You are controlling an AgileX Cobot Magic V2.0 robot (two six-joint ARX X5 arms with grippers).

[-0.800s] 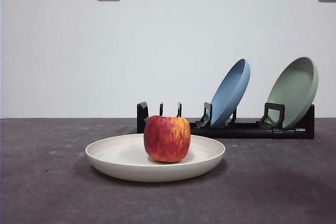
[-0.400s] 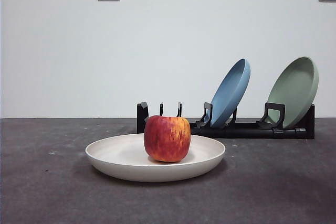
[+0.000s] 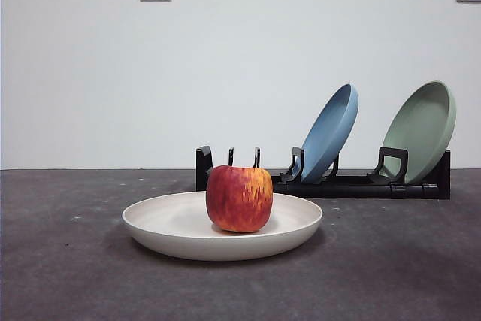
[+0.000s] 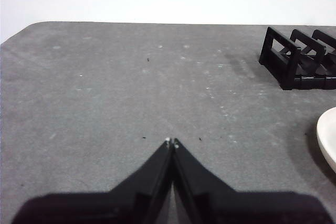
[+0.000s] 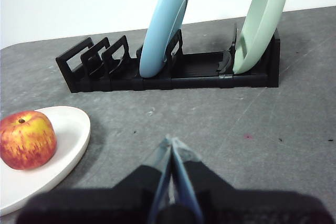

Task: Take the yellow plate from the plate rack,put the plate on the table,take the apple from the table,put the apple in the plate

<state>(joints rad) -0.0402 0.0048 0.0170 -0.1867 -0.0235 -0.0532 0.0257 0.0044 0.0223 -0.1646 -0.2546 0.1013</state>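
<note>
One apple [image 3: 239, 198] sits in the yellow plate [image 3: 180, 234], in front of the plate rack [image 3: 353, 184]; left gripper [image 4: 171, 141] and right gripper [image 5: 171, 141] have jaws together, away from the plate.

Apple on the plate, rack behind

The apple [image 3: 239, 198] sits in the yellow plate [image 3: 173, 227] on the table [image 3: 68, 261]; behind, the plate rack [image 3: 353, 185] holds a blue plate [image 3: 329, 133] and a sage-green plate [image 3: 419, 131].

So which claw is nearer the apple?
Right. The right claw sits shut over the table just beside the plate holding the apple; the left claw, also shut, sees only the plate's edge.
</note>
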